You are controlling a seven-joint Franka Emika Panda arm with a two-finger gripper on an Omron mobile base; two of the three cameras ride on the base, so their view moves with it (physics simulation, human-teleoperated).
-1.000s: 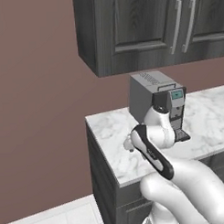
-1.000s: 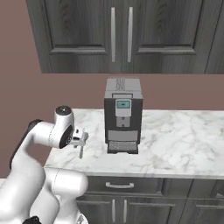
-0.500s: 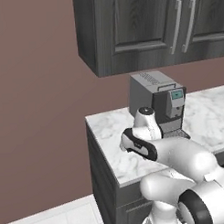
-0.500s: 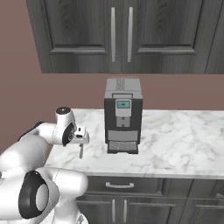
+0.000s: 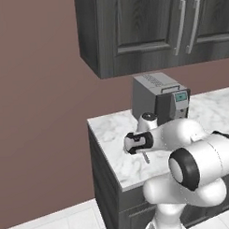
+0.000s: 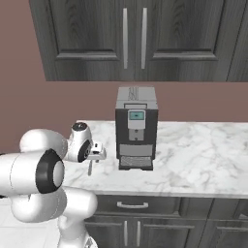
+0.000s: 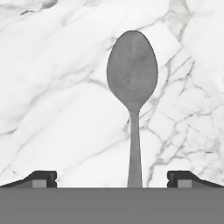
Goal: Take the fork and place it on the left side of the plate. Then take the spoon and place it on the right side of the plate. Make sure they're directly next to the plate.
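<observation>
you're looking straight down on the spoon (image 7: 132, 92), which lies flat on the white marble counter (image 7: 57, 109) with its oval bowl toward the top of the hand view and its thin handle running down between the two finger tips. the gripper (image 7: 112, 178) hangs above it with its jaws spread wide apart, one dark tip on each side of the handle, and neither tip touches the spoon. from the right base view you can see the spoon (image 6: 89, 167) just below the hand near the counter's left end, with the gripper (image 6: 97, 154) over it and the dark coffee machine (image 6: 136, 127) standing just beside it, further along the counter under the dark cabinets (image 6: 133, 38).
</observation>
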